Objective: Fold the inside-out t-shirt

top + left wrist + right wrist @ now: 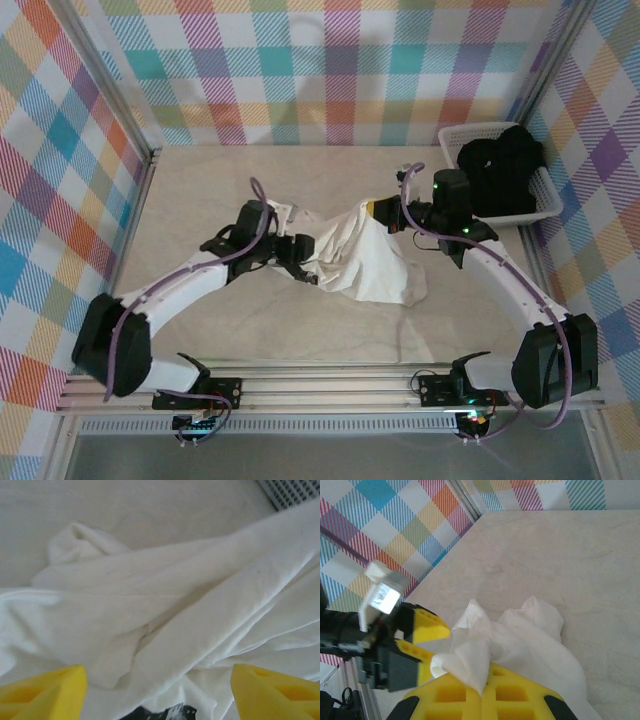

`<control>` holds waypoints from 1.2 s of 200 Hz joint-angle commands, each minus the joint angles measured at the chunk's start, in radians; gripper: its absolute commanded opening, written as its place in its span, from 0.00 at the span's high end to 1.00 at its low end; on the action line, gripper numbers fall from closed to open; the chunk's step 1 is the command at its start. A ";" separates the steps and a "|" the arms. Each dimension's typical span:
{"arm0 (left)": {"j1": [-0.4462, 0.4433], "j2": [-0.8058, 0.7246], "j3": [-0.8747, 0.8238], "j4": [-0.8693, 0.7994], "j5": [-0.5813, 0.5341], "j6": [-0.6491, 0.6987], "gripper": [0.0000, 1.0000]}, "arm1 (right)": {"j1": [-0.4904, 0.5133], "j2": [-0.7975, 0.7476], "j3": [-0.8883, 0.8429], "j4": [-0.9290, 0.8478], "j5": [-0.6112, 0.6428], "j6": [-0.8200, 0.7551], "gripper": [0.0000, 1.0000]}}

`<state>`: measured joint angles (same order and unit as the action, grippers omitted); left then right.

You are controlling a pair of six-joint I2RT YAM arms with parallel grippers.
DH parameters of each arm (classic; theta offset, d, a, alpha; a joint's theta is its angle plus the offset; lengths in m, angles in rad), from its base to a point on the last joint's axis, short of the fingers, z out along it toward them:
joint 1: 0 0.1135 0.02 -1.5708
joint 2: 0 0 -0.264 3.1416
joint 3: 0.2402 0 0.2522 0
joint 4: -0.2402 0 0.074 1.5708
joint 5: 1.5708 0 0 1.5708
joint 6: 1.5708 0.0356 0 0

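The white t-shirt (365, 260) lies bunched in the middle of the table, stretched between the two grippers. My right gripper (383, 213) holds its upper right part, lifted off the table. In the right wrist view the yellow jaws of the right gripper (482, 692) are pressed together on a pinched fold of the shirt (530, 640). My left gripper (300, 252) is at the shirt's left edge. In the left wrist view the left gripper (157, 695) is open, its yellow fingers (42, 690) wide apart over crumpled folds of the shirt (165, 610). The left gripper's fingers (427, 625) also stand apart in the right wrist view.
A white plastic basket (548, 205) holding a black garment (500, 165) stands at the back right, close behind the right arm; its corner (295, 492) shows in the left wrist view. Plaid walls enclose the beige table (200, 190) on three sides.
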<state>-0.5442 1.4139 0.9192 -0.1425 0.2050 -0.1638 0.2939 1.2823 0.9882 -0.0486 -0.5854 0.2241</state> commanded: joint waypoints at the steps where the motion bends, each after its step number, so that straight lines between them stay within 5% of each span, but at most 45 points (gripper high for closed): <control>1: -0.020 0.093 0.062 0.025 0.076 0.096 0.35 | -0.004 0.002 0.041 -0.004 -0.026 -0.007 1.00; 21: -0.019 0.151 0.099 0.011 0.101 0.114 0.57 | -0.005 0.005 0.059 -0.020 -0.005 -0.017 1.00; 41: -0.015 0.143 0.147 -0.021 0.044 0.101 0.91 | -0.004 0.015 0.117 -0.070 0.008 -0.049 1.00; 54: 0.005 0.076 0.165 -0.013 0.084 0.054 1.00 | -0.005 0.010 0.181 -0.144 0.036 -0.106 1.00; 81: 0.053 -0.115 0.156 0.126 0.320 -0.154 1.00 | -0.004 -0.014 0.314 -0.277 0.117 -0.224 1.00; 102: 0.056 -0.228 0.173 0.189 0.377 -0.262 1.00 | -0.004 -0.025 0.354 -0.274 0.108 -0.238 0.98; 139: 0.058 -0.317 0.230 0.210 0.395 -0.306 1.00 | -0.004 0.026 0.417 -0.267 0.157 -0.206 0.97; 158: 0.058 -0.325 0.234 0.194 0.345 -0.285 1.00 | -0.004 0.118 0.489 -0.361 0.291 -0.138 0.94; 178: 0.058 -0.308 0.232 0.182 0.308 -0.271 1.00 | 0.001 0.201 0.567 -0.531 0.463 -0.153 0.80; 202: 0.059 -0.287 0.216 0.163 0.295 -0.240 1.00 | 0.072 0.098 0.435 -0.507 0.617 -0.229 0.64; 240: 0.060 -0.277 0.190 0.152 0.278 -0.220 1.00 | 0.229 -0.126 0.094 -0.397 0.572 -0.237 0.54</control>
<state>-0.4881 1.1431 1.1141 -0.0067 0.4950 -0.4149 0.4500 1.2865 1.2015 -0.4831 -0.0231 0.0032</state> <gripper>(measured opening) 0.055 0.446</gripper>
